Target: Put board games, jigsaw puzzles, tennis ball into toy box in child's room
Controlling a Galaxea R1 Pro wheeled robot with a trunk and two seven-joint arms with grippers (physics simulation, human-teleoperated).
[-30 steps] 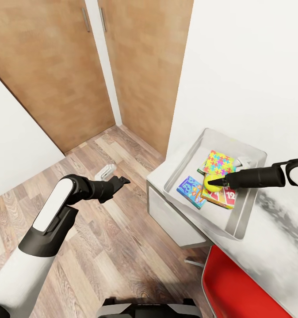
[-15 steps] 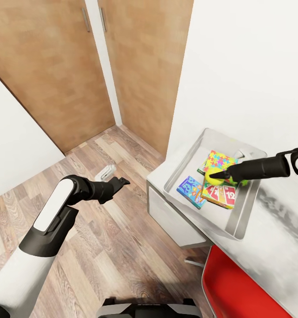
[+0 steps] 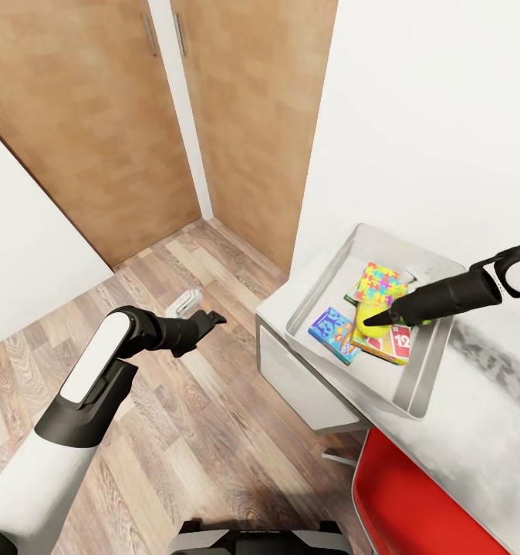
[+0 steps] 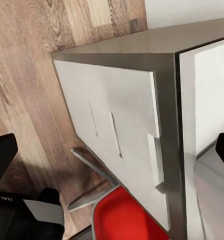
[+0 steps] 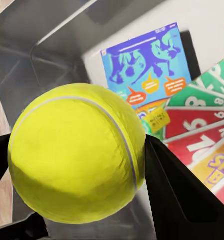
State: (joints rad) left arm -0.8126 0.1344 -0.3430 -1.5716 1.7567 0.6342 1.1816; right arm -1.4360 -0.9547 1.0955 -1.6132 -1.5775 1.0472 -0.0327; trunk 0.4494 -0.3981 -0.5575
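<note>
Yellow-green ball (image 5: 77, 152) pinched between my right gripper (image 3: 377, 317) fingers, hanging over the toy box (image 3: 331, 271) on the table (image 3: 484, 401). Below it lie a blue game (image 3: 333, 334), a red-green game (image 3: 390, 339) and a puzzle (image 3: 380, 284). Risk: a drop from this height onto the flat boxes could bounce the ball over the low rim, and it would roll off the table; better go lower first. My left gripper (image 3: 214, 316) is out over the floor, fingers spread and holding nothing.
</note>
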